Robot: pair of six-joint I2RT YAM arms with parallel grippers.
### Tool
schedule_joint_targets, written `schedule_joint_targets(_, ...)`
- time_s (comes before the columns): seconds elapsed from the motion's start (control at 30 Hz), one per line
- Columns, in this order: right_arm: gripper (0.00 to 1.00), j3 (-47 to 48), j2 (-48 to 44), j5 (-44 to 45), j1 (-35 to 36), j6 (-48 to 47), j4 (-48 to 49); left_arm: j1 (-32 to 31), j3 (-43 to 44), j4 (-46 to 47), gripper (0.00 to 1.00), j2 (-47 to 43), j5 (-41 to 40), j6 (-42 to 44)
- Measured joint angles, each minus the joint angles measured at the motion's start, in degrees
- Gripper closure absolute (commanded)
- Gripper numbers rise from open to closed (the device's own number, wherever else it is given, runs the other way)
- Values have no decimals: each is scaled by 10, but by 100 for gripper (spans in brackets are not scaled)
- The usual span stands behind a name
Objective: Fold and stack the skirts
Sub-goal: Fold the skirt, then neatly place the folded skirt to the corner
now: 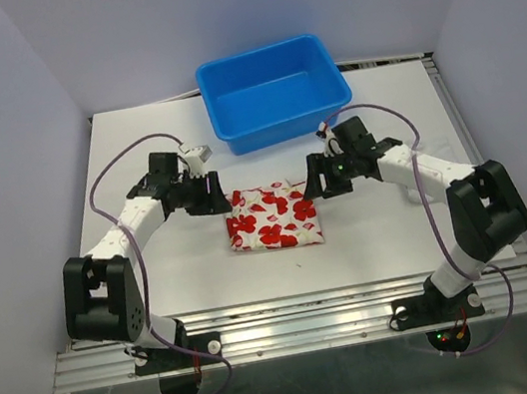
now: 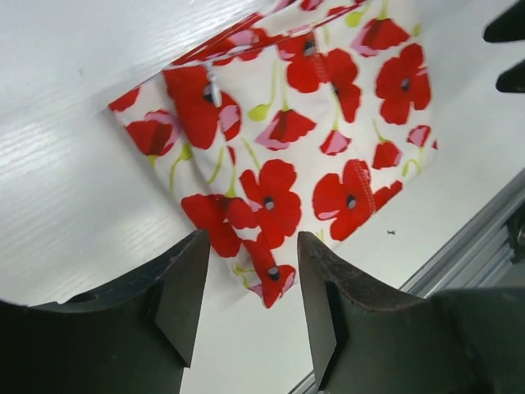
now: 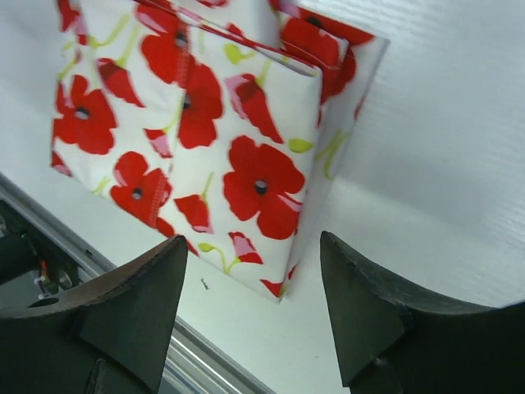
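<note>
On the white table [image 1: 187,281], near side of the blue tub [image 1: 282,125]: one flowered skirt [image 1: 272,216] was recorded lying flat, clear of the tub's front wall and roughly centred on it.

Skirt, state: it was seen folded into a compact, near-rectangular pad. Stacked edges of several layers were visible at the corners in both wrist views [image 2: 312,131] [image 3: 205,123]. White ground, red poppy-like blotches and thin green stems were noted.

Blue tub: it was seen standing upright at the far side of the table, open side up.

Left gripper [image 1: 213,195]: it was found on the near side of the tub, just off the tub's left front corner and low over the table. The jaws were seen spread in the left wrist view [image 2: 250,246], and nothing was pinched. A corner of the skirt showed in the gap beyond the fingertips; contact could not be told.

Right gripper [image 1: 321,179]: it was found on the near side of the tub, just off the middle of the tub's front wall. The jaws were seen spread wide [image 3: 253,246], and nothing was clamped. A skirt corner was framed between them; contact could not be told.

Speck [image 1: 296,250]: a small dark mark was noted on the table, farther from the tub than the skirt.
</note>
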Motion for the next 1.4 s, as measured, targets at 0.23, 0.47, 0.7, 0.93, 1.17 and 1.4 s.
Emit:
schedule_joint_targets(0.23,28,-30,73,30,0,66,5,4,-29,-2,32,47,-46,-53)
schedule_joint_targets(0.47,39,-30,104,17,-2,93,41,3,-29,26,25,108,-60,-75)
schedule_joint_targets(0.7,62,-9,137,-7,-1,104,60,-5,-19,63,49,143,-37,-99)
schedule_joint_targets(0.93,99,0,154,4,0,94,66,-37,-5,91,78,174,-22,-119)
schedule_joint_targets(1.17,99,0,135,49,0,66,57,-47,14,81,100,183,-19,-130)
schedule_joint_targets(1.4,99,6,69,117,-28,13,31,-94,80,81,100,183,-18,-150)
